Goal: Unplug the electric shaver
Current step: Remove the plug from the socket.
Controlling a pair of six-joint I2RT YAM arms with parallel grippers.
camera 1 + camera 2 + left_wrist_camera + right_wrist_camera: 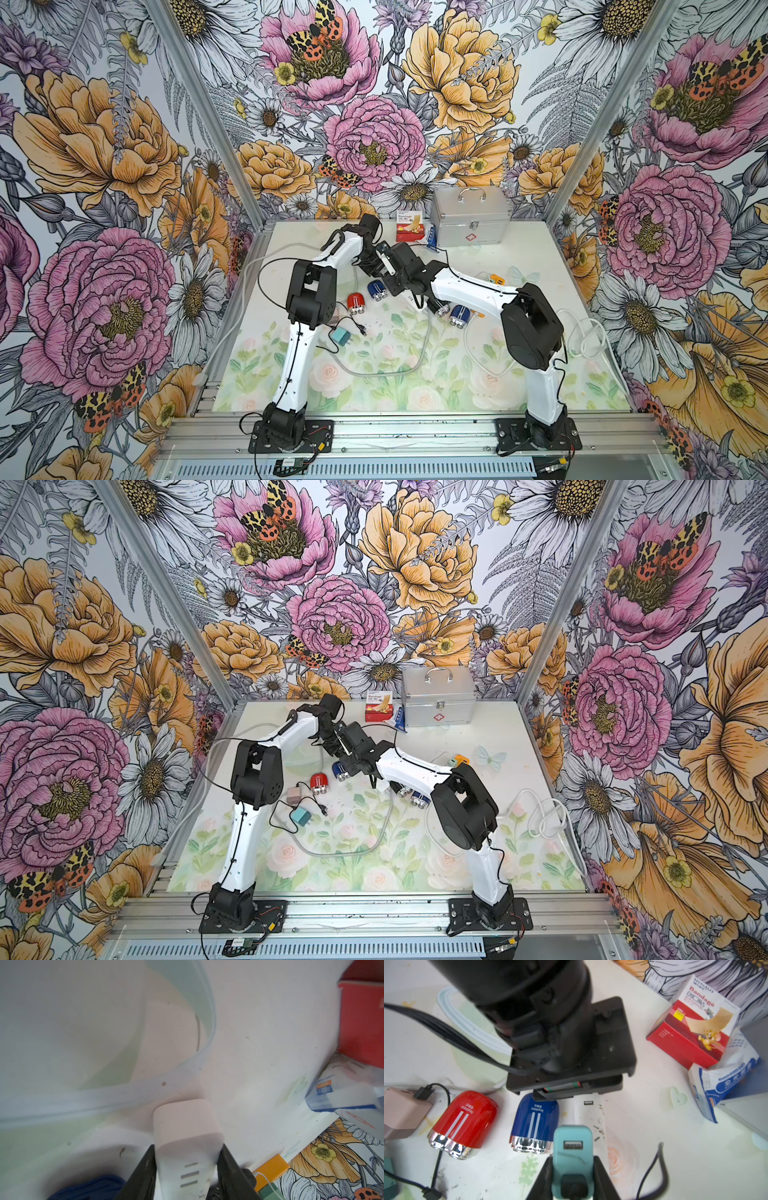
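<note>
The teal charger (pixel 572 1142) was clamped lengthwise between the fingers of the right gripper (pixel 572 1158). The blue shaver (pixel 535 1118) was seen just beyond their tips, its long axis along them and its silver heads pointed back. The white power strip (pixel 182 1126) was pinched in the left gripper (pixel 188 1147).

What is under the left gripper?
A white strip, held in the left gripper, and beside it a blue shaver. The gripper covers the shaver's rear end, so any cable there is hidden.

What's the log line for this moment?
left hand: shut on power strip | right hand: shut on teal charger | unplugged: cannot tell
</note>
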